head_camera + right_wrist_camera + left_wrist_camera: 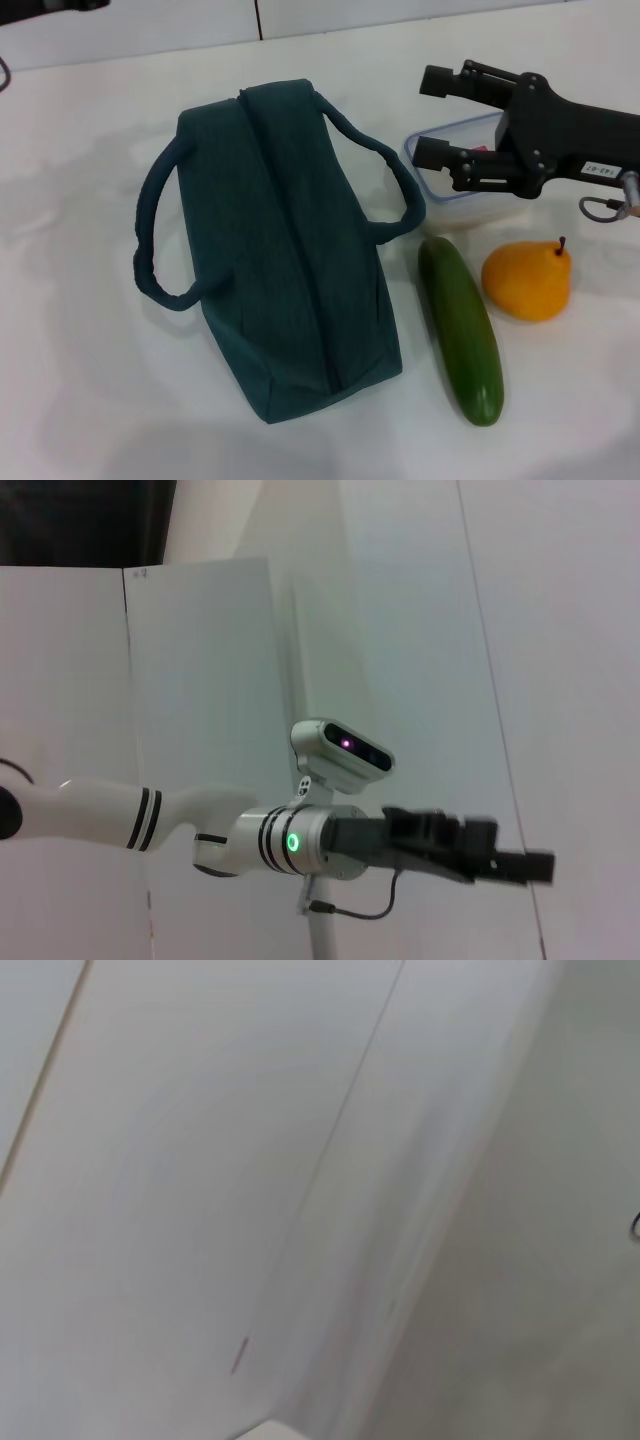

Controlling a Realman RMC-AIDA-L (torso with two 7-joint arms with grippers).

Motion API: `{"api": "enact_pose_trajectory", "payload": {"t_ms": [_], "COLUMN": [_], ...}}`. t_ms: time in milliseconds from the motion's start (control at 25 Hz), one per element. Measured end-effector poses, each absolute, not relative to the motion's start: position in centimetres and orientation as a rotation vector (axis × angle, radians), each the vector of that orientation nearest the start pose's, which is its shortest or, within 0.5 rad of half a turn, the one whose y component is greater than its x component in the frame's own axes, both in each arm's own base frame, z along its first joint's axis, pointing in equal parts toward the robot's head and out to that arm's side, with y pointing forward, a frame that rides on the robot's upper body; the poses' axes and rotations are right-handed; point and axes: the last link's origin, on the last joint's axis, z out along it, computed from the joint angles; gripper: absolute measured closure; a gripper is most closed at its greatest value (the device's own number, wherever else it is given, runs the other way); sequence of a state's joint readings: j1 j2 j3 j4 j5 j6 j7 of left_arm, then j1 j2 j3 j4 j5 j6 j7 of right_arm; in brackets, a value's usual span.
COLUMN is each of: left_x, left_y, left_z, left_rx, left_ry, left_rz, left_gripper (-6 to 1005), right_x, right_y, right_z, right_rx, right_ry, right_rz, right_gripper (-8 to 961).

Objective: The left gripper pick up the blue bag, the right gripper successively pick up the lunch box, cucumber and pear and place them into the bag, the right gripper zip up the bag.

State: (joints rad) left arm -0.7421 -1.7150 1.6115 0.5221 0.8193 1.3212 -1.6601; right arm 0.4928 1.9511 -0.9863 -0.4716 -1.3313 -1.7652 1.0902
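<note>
Bag (pixel 285 250) flat on the desk (pixel 80 400), zipped seam running from 12 to 6 o'clock, one handle looping out at 9, the other at 3. Right gripper (pixel 432 118) at about 2 o'clock from the bag, fingers (pixel 437 81) apart and pointing toward 9, hovering over the lunch box (pixel 440 170), which peeks out beneath. Cucumber (pixel 460 330) just beside the bag's 3 o'clock flank, long axis nearly parallel to the seam; pear (pixel 527 280) at 3 o'clock from the cucumber. Left gripper (pixel 520 865) seen only from the right wrist, raised well off the desk, fingers open. Bag not yet lifted; probably first needs the left gripper down on a handle.
</note>
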Motion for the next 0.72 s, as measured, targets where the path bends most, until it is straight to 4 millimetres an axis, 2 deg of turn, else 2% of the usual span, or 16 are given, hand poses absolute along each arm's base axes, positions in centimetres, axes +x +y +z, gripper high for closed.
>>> {"api": "enact_pose_trajectory", "payload": {"t_ms": [160,440,720], "left_x": [-15.8,-17.0,-19.7], "left_y": [41.1,37.3,34.8], "left_z": [7.6,8.4,6.4], "left_rx": [-2.628,-2.584,-2.641], "left_ry": [-0.756,-0.827,-1.039], "left_rz": [-0.981,-0.972,-0.84], "left_gripper": [259,259,259], "right_x": [22.9,23.0,22.4], "right_y": [31.8,32.0,32.4], "right_z": [4.2,4.5,4.8], "right_rx": [-2.562,-2.544,-2.551], "right_ry": [0.19,0.191,0.162], "right_rz": [1.283,1.281,1.279], "right_gripper": [125,126,126]}}
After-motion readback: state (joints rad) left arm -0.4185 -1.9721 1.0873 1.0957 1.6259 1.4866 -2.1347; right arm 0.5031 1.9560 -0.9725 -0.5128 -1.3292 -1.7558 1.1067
